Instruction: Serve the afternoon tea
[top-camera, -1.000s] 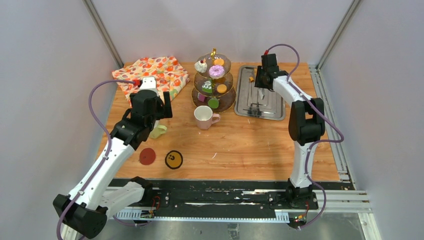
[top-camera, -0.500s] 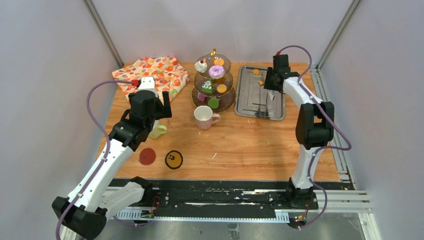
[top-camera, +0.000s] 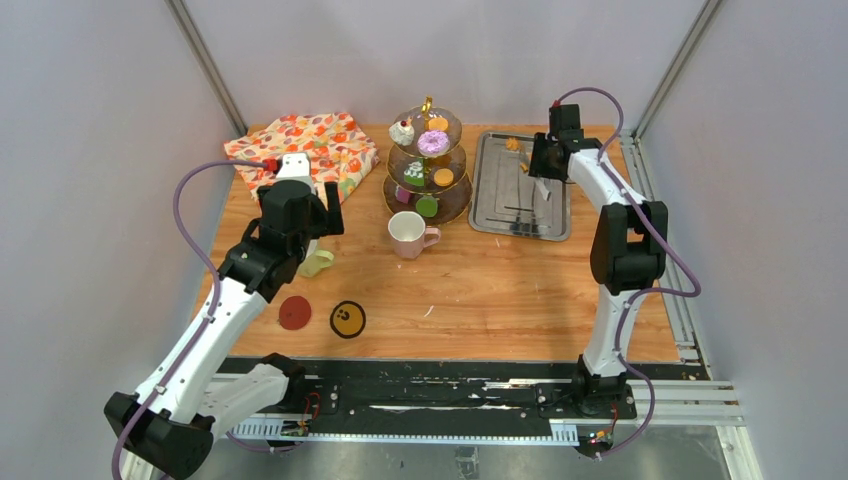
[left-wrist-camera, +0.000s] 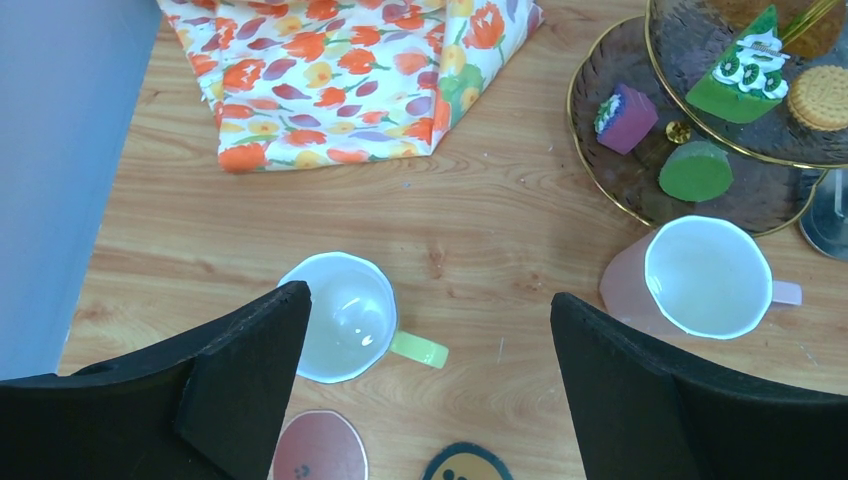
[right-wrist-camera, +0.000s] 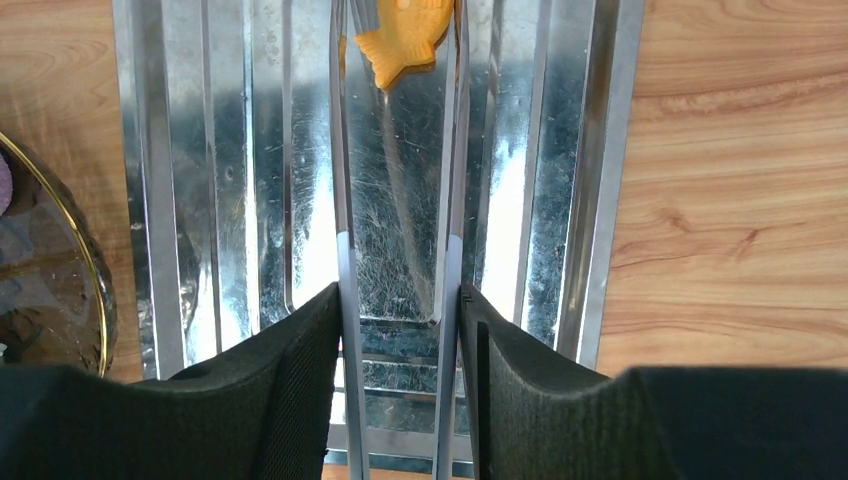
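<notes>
Our left pincer (left-wrist-camera: 430, 305) hangs wide apart, the green mug (left-wrist-camera: 340, 315) beneath one finger. Our right pincer (right-wrist-camera: 400, 295) is clamped on the tongs (right-wrist-camera: 343, 200), their tips flanking the orange pastry (right-wrist-camera: 405, 40) ahead; we should squeeze evenly, then lift straight.

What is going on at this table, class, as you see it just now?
The right fingers are shut on tongs, whose tips sit either side of an orange fish-shaped pastry over the tray. The left fingers hang open above a yellow-green mug, touching nothing. A pink mug stands beside the stand, which already carries cakes.
</notes>
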